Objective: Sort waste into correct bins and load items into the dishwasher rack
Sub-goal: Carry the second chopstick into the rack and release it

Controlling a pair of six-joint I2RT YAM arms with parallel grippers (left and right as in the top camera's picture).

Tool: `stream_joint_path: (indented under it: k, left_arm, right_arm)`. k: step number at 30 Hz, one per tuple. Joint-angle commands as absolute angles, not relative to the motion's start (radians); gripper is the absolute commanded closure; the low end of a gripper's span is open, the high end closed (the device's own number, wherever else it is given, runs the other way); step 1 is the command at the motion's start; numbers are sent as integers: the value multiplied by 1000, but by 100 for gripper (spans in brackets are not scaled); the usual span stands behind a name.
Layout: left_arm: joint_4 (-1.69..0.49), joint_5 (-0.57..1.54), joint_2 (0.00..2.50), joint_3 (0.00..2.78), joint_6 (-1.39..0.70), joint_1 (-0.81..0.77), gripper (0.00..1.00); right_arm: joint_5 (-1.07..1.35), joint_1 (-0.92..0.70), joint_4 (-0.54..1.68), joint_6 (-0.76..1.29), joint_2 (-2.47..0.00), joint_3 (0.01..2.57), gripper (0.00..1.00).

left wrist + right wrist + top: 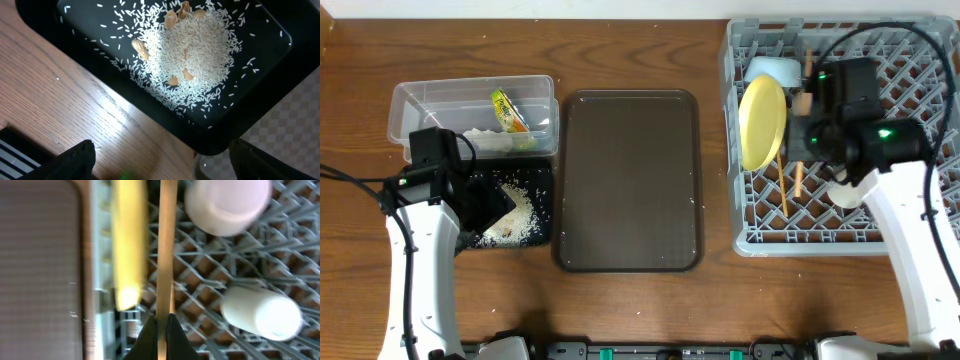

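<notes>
Right gripper [161,326]: fingers pressed together, pinching one chopstick [165,255]. We see the stick's long axis running far-to-near across the table, parallel to the left wall of the dishwasher rack [737,150], above the lattice. The yellow plate [763,122] stands on edge just to its left, and the white cup [261,314] lies on the lattice to its right. A second chopstick [782,190] rests on the lattice near the plate, pointing roughly the same way. The rack sits at the table's right edge.

Left gripper [172,167]: spread wide, holding nothing, above the black tray [270,75] of rice grains [190,50] near the table's left edge.
</notes>
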State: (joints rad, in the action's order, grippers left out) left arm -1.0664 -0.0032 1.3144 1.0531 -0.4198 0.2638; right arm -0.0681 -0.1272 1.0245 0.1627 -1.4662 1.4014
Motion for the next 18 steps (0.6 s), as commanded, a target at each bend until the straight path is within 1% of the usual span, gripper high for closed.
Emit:
stream_joint_path:
  k: [1, 12, 15, 18]
  left_arm:
    - [-1069, -9, 1308, 1047, -428, 268, 12]
    - [-1069, -9, 1308, 1047, -428, 268, 12]
    - [-1069, -9, 1307, 1047, -428, 268, 12]
    - [-1069, -9, 1307, 1047, -428, 268, 12]
  right_arm:
    - [-56, -104, 1039, 105, -1508, 1395, 99]
    - [18, -112, 995, 81, -1727, 1388, 99]
    - [31, -113, 981, 81, -1751, 1388, 97]
    - [31, -112, 966, 81, -1747, 1388, 93]
